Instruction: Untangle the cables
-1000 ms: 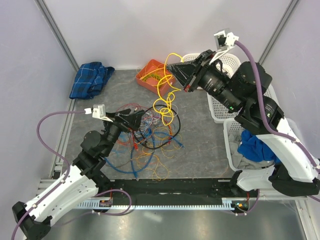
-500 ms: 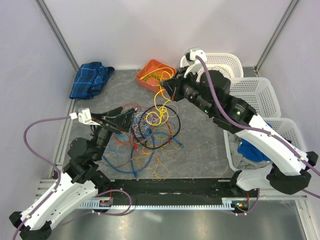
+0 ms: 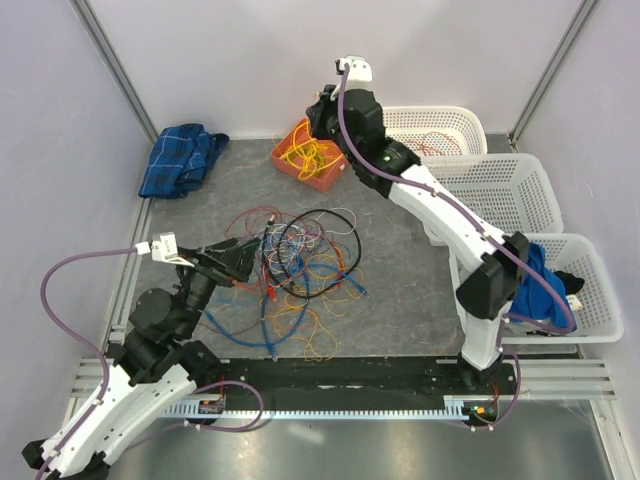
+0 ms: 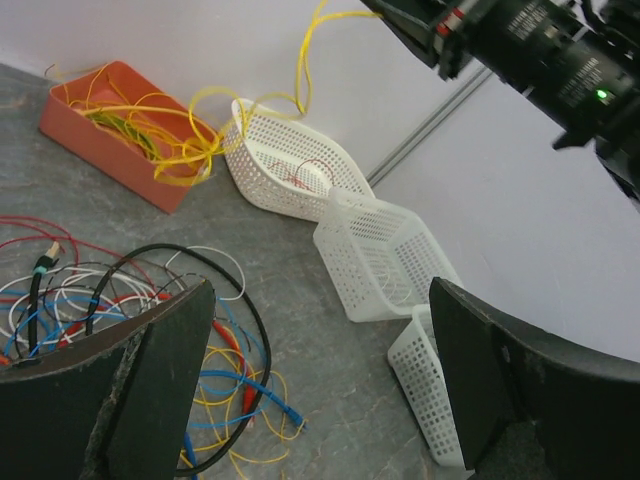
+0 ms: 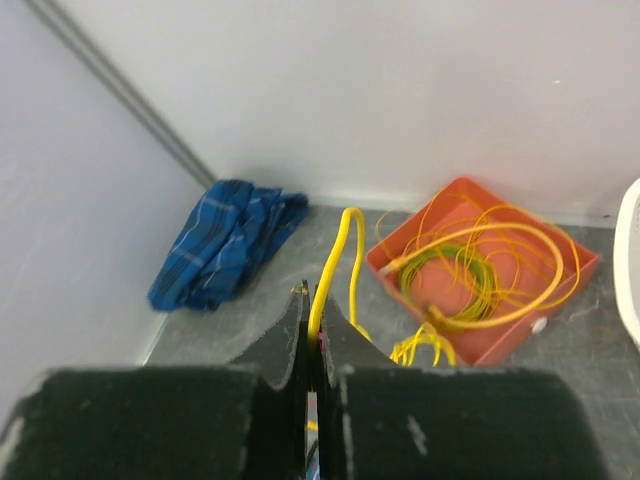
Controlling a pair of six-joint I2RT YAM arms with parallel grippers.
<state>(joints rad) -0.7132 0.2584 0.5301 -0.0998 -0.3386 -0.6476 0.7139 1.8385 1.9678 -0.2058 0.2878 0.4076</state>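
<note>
A tangle of cables (image 3: 300, 265) in red, blue, yellow, white and black lies mid-table; it shows at the left of the left wrist view (image 4: 100, 290). My right gripper (image 3: 316, 125) hangs over the orange tray (image 3: 328, 178) and is shut on a yellow cable (image 5: 332, 262). That cable runs down into the tray, where more yellow cable is coiled (image 5: 470, 270). From the left wrist view it rises from the tray (image 4: 305, 60) to the right gripper (image 4: 425, 25). My left gripper (image 3: 243, 262) is open and empty at the tangle's left edge, with nothing between its fingers (image 4: 160, 380).
A blue checked cloth (image 3: 180, 158) lies at the back left and shows in the right wrist view (image 5: 225, 245). Three white baskets (image 3: 505, 190) line the right side; the nearest one (image 3: 590, 300) holds a blue cloth (image 3: 535, 290). Walls close off the back and sides.
My right arm has come down over the orange tray, carrying the yellow cable out of the tangle. My left arm has drawn back a little to the left.
</note>
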